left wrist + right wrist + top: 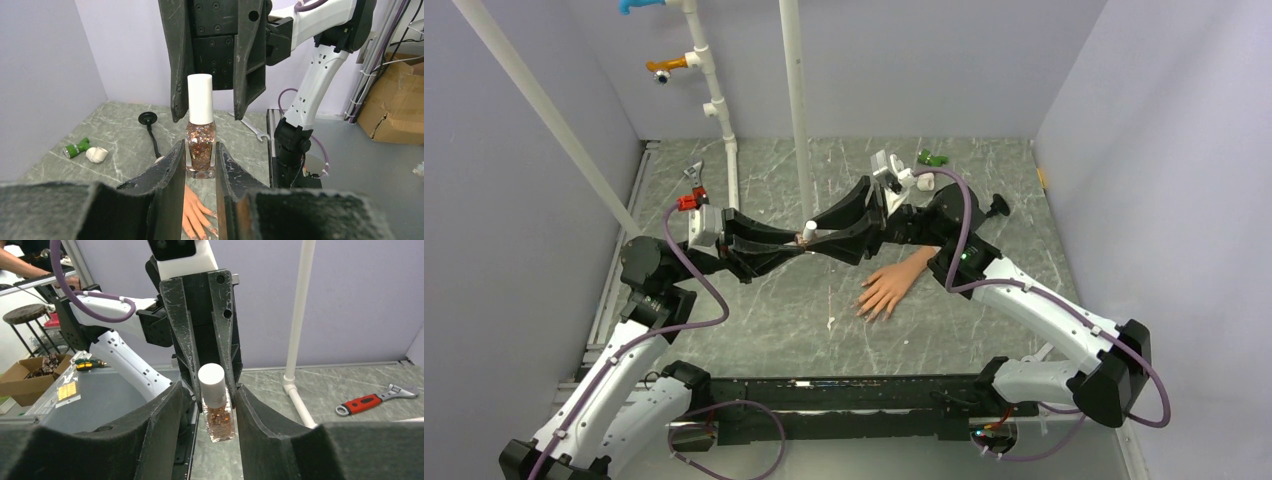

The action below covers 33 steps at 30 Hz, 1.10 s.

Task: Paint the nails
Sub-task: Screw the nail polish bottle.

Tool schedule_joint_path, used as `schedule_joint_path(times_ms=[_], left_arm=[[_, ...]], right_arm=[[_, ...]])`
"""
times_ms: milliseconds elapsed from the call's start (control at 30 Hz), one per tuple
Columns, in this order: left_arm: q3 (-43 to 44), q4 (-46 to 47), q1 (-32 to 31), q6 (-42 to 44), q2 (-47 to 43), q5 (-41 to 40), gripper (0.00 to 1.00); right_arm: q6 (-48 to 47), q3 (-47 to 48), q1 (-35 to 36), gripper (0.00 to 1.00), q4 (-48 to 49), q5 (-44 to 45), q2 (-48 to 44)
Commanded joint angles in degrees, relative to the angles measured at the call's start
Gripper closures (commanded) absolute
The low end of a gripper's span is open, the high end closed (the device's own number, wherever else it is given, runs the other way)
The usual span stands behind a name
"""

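- Two grippers meet over the middle of the table (774,320), and the step in hand looks like opening the polish, not brushing.
- The left gripper (200,150) has its fingers pressed against both sides of the glitter bottle (200,137) and holds it upright, clear of the table.
- The right gripper (210,390) comes at the bottle from the other side. Its fingers are spread and straddle the white cap (200,97), with a gap showing on each side and no contact.
- The cap sits fully on the bottle, so by my reading no brush is out and no painting is under way.
- The nails (871,311) are at the fingertips of the mannequin hand (892,283), which lies flat on the table, fingers spread toward the arm bases, just right of the bottle. They seem to carry glittery polish.
- Next, the right fingers would need to close squarely on the cap and twist while the left keeps the glass from turning. The cap must then lift straight up so the brush clears the neck.
- The right forearm passes over the mannequin hand's wrist stub, so the swing down to the fingertips may be cramped.
- A white pipe (796,100) stands just behind the meeting point and limits room to draw back.
- Well apart, near the far wall, lie a red-handled wrench (364,402), a green item (76,148) beside a white lump (96,154), and a black knob (147,118).
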Motion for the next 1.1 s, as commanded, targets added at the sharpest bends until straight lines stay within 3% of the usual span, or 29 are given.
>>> schedule_joint_path(times_ms=[0,500,833,1067], left_arm=[[2.28,2.94,0.02,-1.09,0.11,1.09,1.0],[2.38,2.54,0.05,-0.79,0.28,1.03,1.0],[2.37,1.75,0.08,-0.25,0.11,0.3,1.0],[2.13,-0.34,0.04,1.5,-0.8,-2.71,1.0]], right_arm=[[0.79,3.0,-0.19,0.56,3.5,-0.39,0.66],[1.85,2.51,-0.19,0.6,6.57,0.55,1.62],[0.52,1.95,-0.16,0.83,5.23,1.49,1.39],[-2.61,1.48,0.3,0.92,1.2,2.62,0.6]])
